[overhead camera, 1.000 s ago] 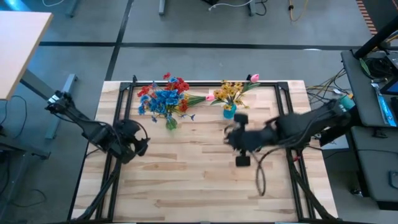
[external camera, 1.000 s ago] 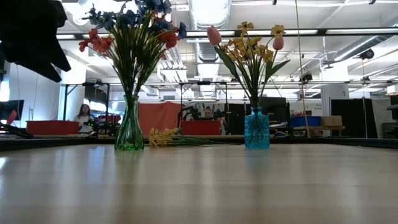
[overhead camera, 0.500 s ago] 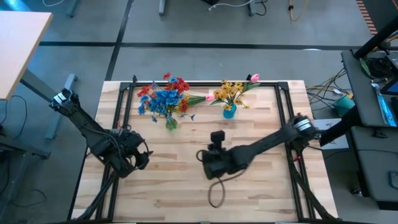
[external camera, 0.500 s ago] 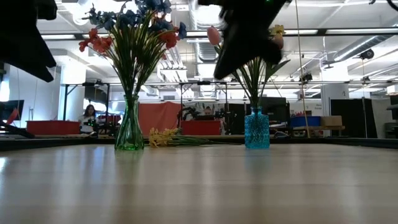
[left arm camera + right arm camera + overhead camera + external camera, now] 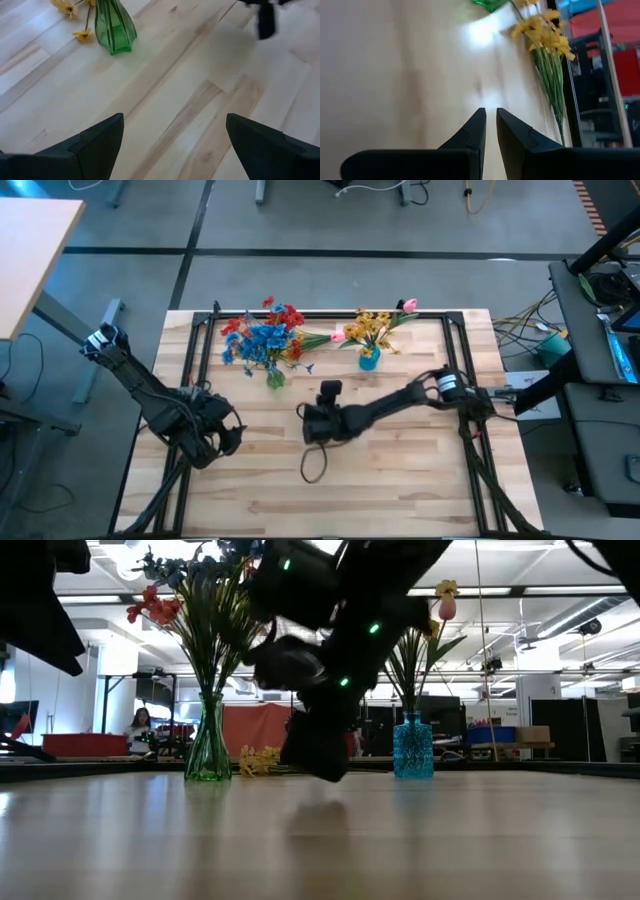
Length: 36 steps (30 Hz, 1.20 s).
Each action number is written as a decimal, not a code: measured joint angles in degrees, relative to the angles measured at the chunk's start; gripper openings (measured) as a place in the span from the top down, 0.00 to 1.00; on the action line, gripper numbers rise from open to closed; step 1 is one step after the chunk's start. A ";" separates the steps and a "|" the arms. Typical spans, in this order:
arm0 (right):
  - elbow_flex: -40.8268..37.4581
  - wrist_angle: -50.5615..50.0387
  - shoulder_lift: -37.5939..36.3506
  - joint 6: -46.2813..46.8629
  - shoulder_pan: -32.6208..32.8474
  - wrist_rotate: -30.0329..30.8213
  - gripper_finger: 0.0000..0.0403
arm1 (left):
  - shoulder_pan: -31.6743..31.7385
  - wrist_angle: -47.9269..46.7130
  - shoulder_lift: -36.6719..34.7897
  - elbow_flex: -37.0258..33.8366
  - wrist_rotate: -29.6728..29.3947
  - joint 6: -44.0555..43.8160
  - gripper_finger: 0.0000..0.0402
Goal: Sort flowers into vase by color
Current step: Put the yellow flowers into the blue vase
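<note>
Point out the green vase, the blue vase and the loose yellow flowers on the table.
green vase (image 5: pixel 114 27), left wrist view, on its ribbed body
blue vase (image 5: pixel 413 748), low view, on its glass body
loose yellow flowers (image 5: pixel 545 32), right wrist view, on the blooms

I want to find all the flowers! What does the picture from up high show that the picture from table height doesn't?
Only the high view shows the whole wooden table and both arms: the left gripper open near the left edge, and the right gripper shut, empty, mid-table. Only the low view shows the room behind, with a person far back. Both show the green vase of red and blue flowers, the blue vase of yellow and pink flowers, and loose yellow flowers lying between the vases.
</note>
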 joint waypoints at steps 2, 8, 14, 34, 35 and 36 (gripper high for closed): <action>0.03 1.95 0.51 -0.09 -2.15 0.16 0.91 | -0.34 0.01 0.00 0.00 0.02 0.01 0.16; 0.07 6.34 0.21 -1.51 -8.87 0.16 0.91 | -0.80 -0.05 0.00 0.00 0.00 0.01 0.16; 0.11 14.20 0.19 -9.35 -13.21 -5.61 0.91 | -0.80 -0.25 0.00 0.00 -0.04 0.03 0.16; -5.77 36.84 0.46 -23.06 -20.90 -5.78 0.91 | -0.80 -0.58 0.69 0.00 -0.10 0.27 0.16; -5.77 37.67 0.46 -22.44 -21.36 -7.49 0.91 | -0.80 -0.56 0.79 0.00 -0.09 0.27 0.16; -5.77 38.38 0.46 -21.91 -21.69 -8.97 0.91 | -0.80 -0.55 0.83 0.00 -0.09 0.27 0.16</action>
